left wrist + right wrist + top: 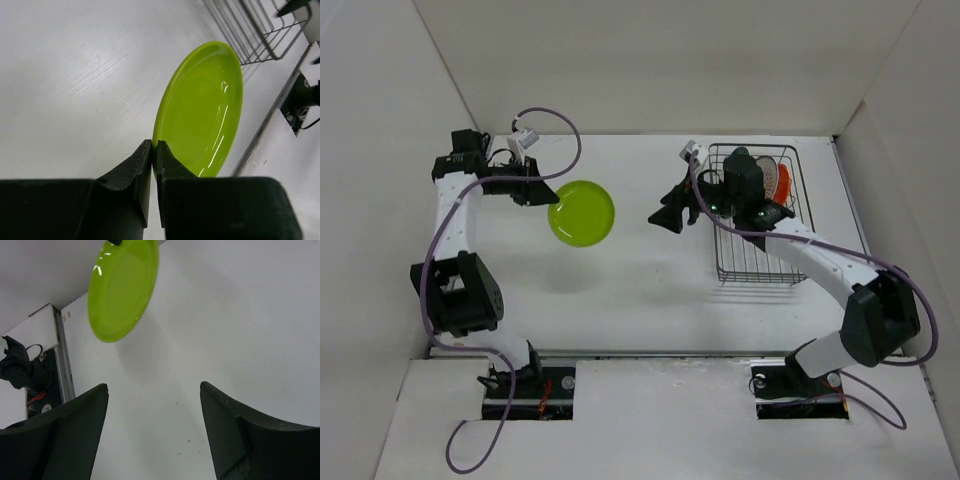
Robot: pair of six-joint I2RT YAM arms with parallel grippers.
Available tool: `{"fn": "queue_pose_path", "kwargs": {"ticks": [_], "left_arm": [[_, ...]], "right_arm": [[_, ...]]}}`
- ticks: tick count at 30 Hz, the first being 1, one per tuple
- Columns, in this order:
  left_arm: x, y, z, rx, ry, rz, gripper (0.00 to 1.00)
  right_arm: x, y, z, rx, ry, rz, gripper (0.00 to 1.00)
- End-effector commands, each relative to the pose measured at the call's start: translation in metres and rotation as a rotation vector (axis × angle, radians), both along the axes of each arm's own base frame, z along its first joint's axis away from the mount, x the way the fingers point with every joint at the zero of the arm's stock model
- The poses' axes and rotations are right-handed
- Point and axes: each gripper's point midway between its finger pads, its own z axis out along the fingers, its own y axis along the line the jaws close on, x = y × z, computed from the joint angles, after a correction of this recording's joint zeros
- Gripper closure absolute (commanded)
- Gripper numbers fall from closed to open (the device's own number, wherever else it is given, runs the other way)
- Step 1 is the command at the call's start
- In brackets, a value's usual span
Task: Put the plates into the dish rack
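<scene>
Now my left pincer [154,147] is clamped tight on the rim of the lime-green plate [200,115]. The plate hangs tilted above the table [640,295], well left of the dish rack [752,262]. My right pincer [154,405] stands wide apart and empty, between plate and rack. I judge this the carrying step. Next I must bring the plate right, turn it on edge and slot it between free prongs, clear of the orange plate [781,182] inside.
</scene>
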Motion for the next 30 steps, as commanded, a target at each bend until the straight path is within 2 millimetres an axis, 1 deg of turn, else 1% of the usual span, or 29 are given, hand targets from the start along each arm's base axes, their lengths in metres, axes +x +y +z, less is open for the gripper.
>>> {"fn": "queue_pose_path", "kwargs": {"ticks": [1, 3, 4, 6, 7, 8, 9, 10, 11, 12, 13, 14, 15, 17, 18, 19, 20, 21, 22, 24, 25, 26, 27, 28, 29, 30], "left_arm": [[-0.028, -0.022, 0.047, -0.06, -0.096, -0.076, 1.0], [-0.031, -0.028, 0.053, -0.069, -0.11, -0.092, 1.0], [-0.036, -0.032, 0.056, -0.069, -0.114, -0.103, 1.0], [-0.039, -0.035, 0.059, -0.071, -0.115, -0.109, 1.0], [-0.039, -0.035, 0.059, -0.071, -0.115, -0.109, 1.0], [-0.04, -0.039, 0.059, -0.072, -0.115, -0.121, 1.0], [-0.04, -0.039, 0.059, -0.072, -0.115, -0.121, 1.0], [-0.04, -0.039, 0.059, -0.072, -0.115, -0.121, 1.0], [-0.041, -0.04, 0.06, -0.081, -0.117, -0.125, 1.0], [-0.042, -0.043, 0.06, -0.082, -0.116, -0.135, 1.0], [-0.043, -0.043, 0.058, -0.084, -0.107, -0.134, 1.0], [-0.043, -0.044, 0.059, -0.093, -0.109, -0.139, 1.0], [-0.044, -0.045, 0.061, -0.103, -0.111, -0.143, 1.0], [-0.045, -0.047, 0.062, -0.115, -0.113, -0.149, 1.0], [-0.046, -0.047, 0.065, -0.113, -0.122, -0.15, 1.0], [-0.047, -0.048, 0.067, -0.124, -0.124, -0.155, 1.0], [-0.047, -0.048, 0.067, -0.124, -0.124, -0.155, 1.0], [-0.049, -0.048, 0.07, -0.122, -0.134, -0.156, 1.0], [-0.05, -0.049, 0.071, -0.131, -0.136, -0.16, 1.0], [-0.051, -0.052, 0.071, -0.132, -0.135, -0.17, 1.0], [-0.053, -0.052, 0.071, -0.132, -0.135, -0.17, 1.0], [-0.053, -0.052, 0.071, -0.132, -0.135, -0.17, 1.0], [-0.054, -0.053, 0.067, -0.135, -0.123, -0.169, 1.0], [-0.054, -0.052, 0.067, -0.131, -0.132, -0.173, 1.0], [-0.056, -0.053, 0.068, -0.138, -0.131, -0.18, 1.0], [-0.057, -0.053, 0.064, -0.141, -0.118, -0.179, 1.0]], "right_arm": [[-0.002, 0.025, 0.034, 0.118, -0.079, 0.121, 0.21], [-0.011, 0.038, 0.039, 0.154, -0.088, 0.187, 0.21], [-0.01, 0.041, 0.036, 0.17, -0.056, 0.194, 0.21], [-0.018, 0.052, 0.04, 0.203, -0.055, 0.238, 0.21], [-0.015, 0.055, 0.037, 0.202, -0.038, 0.237, 0.21], [-0.019, 0.059, 0.044, 0.215, -0.048, 0.25, 0.21], [-0.022, 0.064, 0.038, 0.209, -0.034, 0.267, 0.21], [-0.021, 0.064, 0.044, 0.22, -0.041, 0.268, 0.21], [-0.02, 0.065, 0.042, 0.223, -0.034, 0.267, 0.21], [-0.023, 0.068, 0.042, 0.223, -0.033, 0.276, 0.21], [-0.022, 0.07, 0.039, 0.225, -0.024, 0.275, 0.21], [-0.02, 0.071, 0.035, 0.221, -0.015, 0.274, 0.21], [-0.021, 0.071, 0.035, 0.223, -0.005, 0.273, 0.21], [-0.018, 0.077, 0.036, 0.227, -0.012, 0.274, 0.21], [-0.019, 0.082, 0.027, 0.22, 0.017, 0.274, 0.21], [-0.016, 0.084, 0.027, 0.22, 0.015, 0.274, 0.21], [-0.019, 0.088, 0.024, 0.222, 0.027, 0.282, 0.22], [-0.018, 0.095, 0.023, 0.224, 0.04, 0.29, 0.23], [-0.014, 0.096, 0.021, 0.227, 0.035, 0.282, 0.23], [-0.01, 0.101, 0.031, 0.255, 0.028, 0.283, 0.33], [-0.009, 0.102, 0.031, 0.27, 0.041, 0.283, 0.49], [-0.009, 0.103, 0.036, 0.278, 0.047, 0.283, 0.58], [-0.009, 0.103, 0.045, 0.306, 0.026, 0.288, 0.66], [-0.014, 0.103, 0.05, 0.327, 0.057, 0.305, 0.74], [-0.012, 0.099, 0.054, 0.347, 0.06, 0.303, 0.8], [-0.008, 0.094, 0.06, 0.368, 0.059, 0.303, 0.86]]}}
